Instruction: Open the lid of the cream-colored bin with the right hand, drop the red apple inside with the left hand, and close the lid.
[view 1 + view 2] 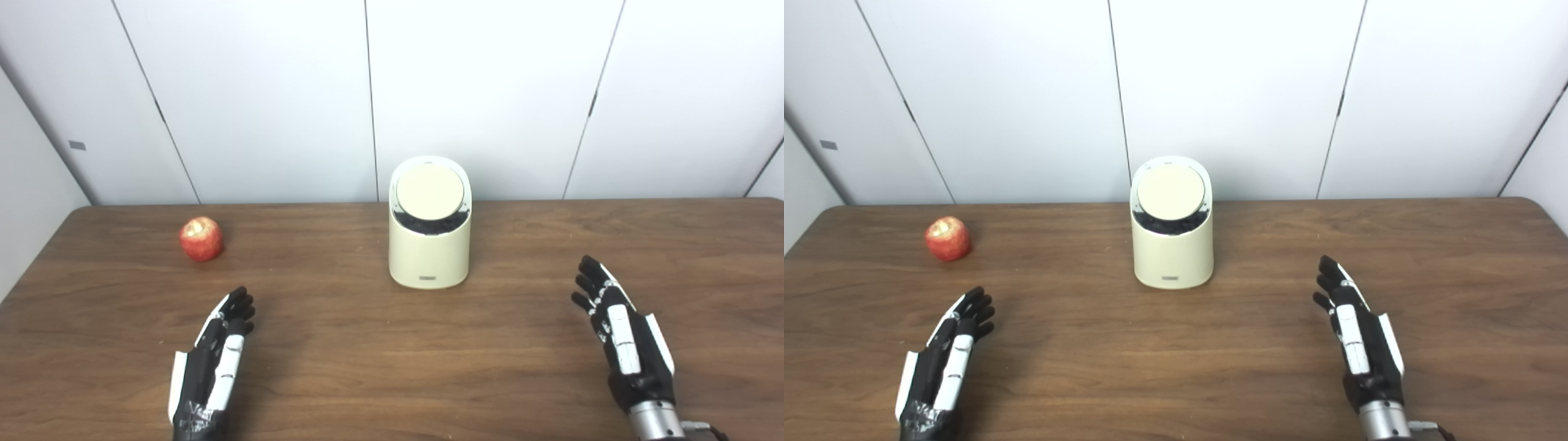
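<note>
Resting empty with fingers spread, left hand (211,361) near red apple (201,238), right hand (625,337) beside lidded cream-colored bin (430,245)

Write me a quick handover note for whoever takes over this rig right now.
Left hand: open, holding nothing, low over the table near the front edge.
Right hand: open, holding nothing, right of the bin.
Apple: on the table, far left, beyond the left hand.
Bin: upright at centre, lid down.
Done: nothing yet.
Left: open lid with right hand, drop apple in with left, close lid.
</note>
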You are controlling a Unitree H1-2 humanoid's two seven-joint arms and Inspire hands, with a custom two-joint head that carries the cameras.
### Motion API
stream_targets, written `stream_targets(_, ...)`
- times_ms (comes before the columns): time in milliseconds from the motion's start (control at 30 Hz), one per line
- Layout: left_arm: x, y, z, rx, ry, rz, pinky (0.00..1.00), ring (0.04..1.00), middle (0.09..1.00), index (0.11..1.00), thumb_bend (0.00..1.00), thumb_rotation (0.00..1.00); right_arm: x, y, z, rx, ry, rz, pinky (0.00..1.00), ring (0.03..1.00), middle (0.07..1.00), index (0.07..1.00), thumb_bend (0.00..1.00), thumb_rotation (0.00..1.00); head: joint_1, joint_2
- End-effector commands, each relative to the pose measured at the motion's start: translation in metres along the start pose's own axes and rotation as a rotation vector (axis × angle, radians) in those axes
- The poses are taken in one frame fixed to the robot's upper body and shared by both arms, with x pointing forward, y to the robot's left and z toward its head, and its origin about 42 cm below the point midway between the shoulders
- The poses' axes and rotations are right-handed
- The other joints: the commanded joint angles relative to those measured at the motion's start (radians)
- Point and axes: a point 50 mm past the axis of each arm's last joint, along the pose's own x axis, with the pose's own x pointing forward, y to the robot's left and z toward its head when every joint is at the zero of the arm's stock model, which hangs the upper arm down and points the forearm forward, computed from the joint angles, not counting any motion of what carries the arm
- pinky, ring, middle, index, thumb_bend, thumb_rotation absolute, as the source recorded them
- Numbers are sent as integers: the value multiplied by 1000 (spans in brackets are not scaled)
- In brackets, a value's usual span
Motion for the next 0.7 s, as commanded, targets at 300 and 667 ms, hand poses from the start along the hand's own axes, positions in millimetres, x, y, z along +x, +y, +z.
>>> stream_targets(300, -13, -2, -18, -11, 73, 9, 861, 862, 871, 891, 507, 760, -8, 1, -12, -2, 33, -2, 889, 927, 927, 902, 529, 942, -1, 1)
stream_targets(667, -13, -3, -19, -17, 71, 8, 859, 864, 873, 889, 519, 757, -8, 2, -12, -20, 28, 1, 875, 924, 927, 903, 505, 955, -4, -8)
